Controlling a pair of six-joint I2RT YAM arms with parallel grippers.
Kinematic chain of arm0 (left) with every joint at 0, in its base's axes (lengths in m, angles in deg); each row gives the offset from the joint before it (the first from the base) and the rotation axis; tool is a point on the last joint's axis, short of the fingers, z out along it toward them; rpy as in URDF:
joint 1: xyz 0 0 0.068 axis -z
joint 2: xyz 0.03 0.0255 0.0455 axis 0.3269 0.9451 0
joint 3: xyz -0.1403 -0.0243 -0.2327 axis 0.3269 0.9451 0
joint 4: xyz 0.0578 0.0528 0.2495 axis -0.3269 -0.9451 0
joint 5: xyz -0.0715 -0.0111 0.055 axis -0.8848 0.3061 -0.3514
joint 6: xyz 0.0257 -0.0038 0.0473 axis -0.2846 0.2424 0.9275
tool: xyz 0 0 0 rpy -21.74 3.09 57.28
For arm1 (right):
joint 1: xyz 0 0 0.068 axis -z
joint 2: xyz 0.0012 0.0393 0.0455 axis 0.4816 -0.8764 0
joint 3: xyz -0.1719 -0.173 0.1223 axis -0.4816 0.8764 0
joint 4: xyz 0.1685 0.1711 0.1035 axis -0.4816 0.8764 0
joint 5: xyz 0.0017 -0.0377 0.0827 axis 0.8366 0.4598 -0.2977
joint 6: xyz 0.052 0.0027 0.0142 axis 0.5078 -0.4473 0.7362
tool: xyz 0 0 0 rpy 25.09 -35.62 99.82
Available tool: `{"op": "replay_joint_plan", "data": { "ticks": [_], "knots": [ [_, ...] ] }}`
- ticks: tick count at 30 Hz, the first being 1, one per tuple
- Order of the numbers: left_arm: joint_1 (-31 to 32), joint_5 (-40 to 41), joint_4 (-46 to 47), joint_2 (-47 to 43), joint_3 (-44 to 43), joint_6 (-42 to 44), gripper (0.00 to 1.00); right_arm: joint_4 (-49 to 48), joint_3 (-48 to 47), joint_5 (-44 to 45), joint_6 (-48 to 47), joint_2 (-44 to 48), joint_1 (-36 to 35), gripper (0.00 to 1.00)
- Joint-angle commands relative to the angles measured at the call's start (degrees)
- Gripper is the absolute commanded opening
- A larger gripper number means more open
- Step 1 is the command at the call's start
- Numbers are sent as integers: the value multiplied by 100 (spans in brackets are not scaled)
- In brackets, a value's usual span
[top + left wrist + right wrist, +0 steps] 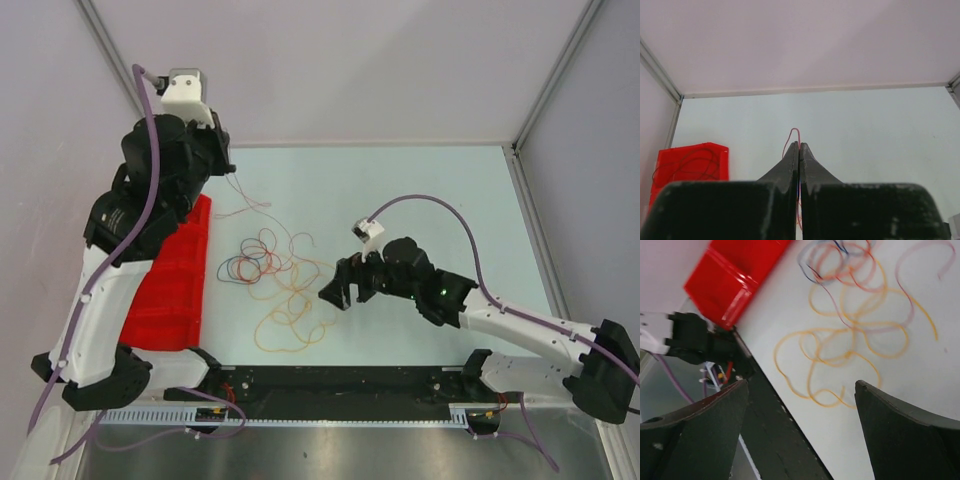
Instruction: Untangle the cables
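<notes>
Your cables lie in a tangle on the table, about mid-table. The bin sits just left of them, with a further cable inside it. Your right gripper is just right of the tangle. Your left gripper hangs at the far left, beyond the bin, pinching one cable that trails toward the tangle's far side.

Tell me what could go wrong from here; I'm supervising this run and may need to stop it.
The left gripper pinches a thin red cable that seems to run into the cable pile; lifting further may tighten knots or drag everything.
The open right gripper faces the orange loops; closing could grab several strands.
</notes>
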Motion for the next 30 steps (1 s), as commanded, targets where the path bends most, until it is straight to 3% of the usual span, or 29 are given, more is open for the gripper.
{"op": "replay_joint_plan", "data": {
  "ticks": [1, 9, 19, 30],
  "knots": [
    [-45, -411, 245, -61, 514, -10, 0, -318, -870, 457, -670, -215, -505, 93],
    [-71, -727, 746, -351, 1332, -133, 0, -906, -1592, 1408, -890, -910, -542, 96],
    [-264, -1123, 1888, -808, 2685, 34, 1, -1600, -1619, 487, -3, -2351, 627, 89],
    [-502, -1431, 2320, -1081, 3424, -89, 0, -2260, -2322, -419, 578, -4240, 759, 78]
  ]
}}
